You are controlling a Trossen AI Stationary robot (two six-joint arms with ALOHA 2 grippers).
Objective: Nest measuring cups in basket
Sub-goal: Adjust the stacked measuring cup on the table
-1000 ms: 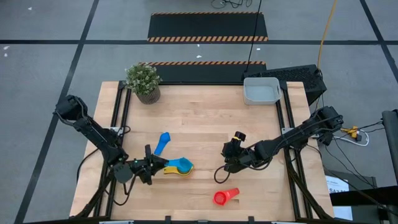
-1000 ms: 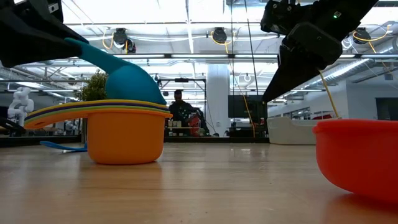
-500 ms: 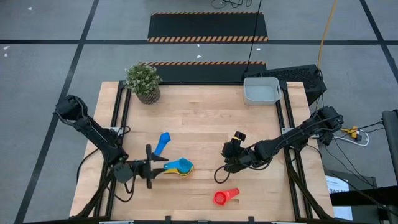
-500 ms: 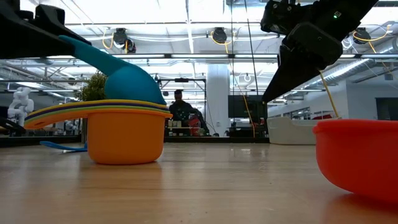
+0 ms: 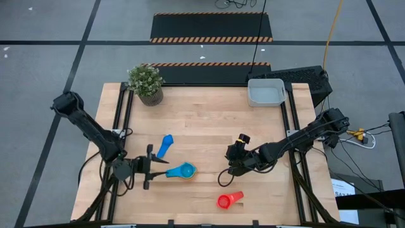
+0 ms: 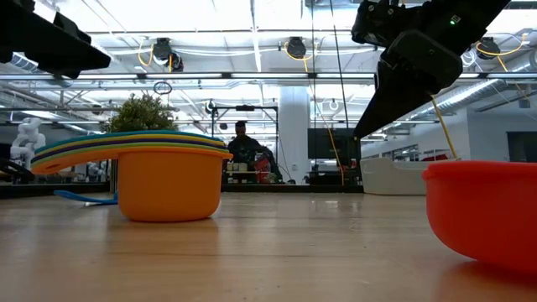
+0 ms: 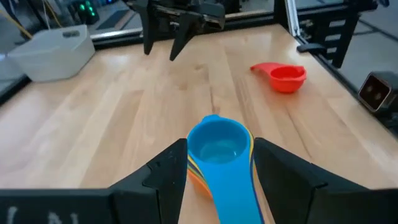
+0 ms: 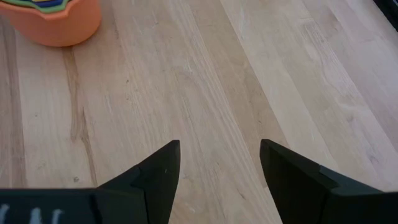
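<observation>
A stack of nested measuring cups (image 5: 183, 171) stands on its orange bottom cup (image 6: 168, 184), with a light-blue cup (image 7: 217, 146) lying level on top. My left gripper (image 5: 148, 170) is open just left of the stack. Its fingers stand on either side of the light-blue handle (image 7: 231, 202) without touching it, and in the low view it hangs above the stack. A blue cup (image 5: 166, 144) and a red cup (image 5: 229, 200) lie loose on the table. My right gripper (image 5: 233, 159) hovers open over bare wood right of the stack. The grey basket (image 5: 266, 92) sits at the far right corner.
A potted plant (image 5: 147, 82) stands at the far left corner. Bare wood lies between the stack and the basket. The red cup (image 6: 487, 210) is close to the near edge. A person shows in the room beyond the table (image 6: 242, 143).
My left gripper has opened and let go of the light-blue cup's handle. It has rolled about its own line and drawn up and back toward the table's left edge. The cup, earlier tilted with its handle raised, has dropped level into the stack.
</observation>
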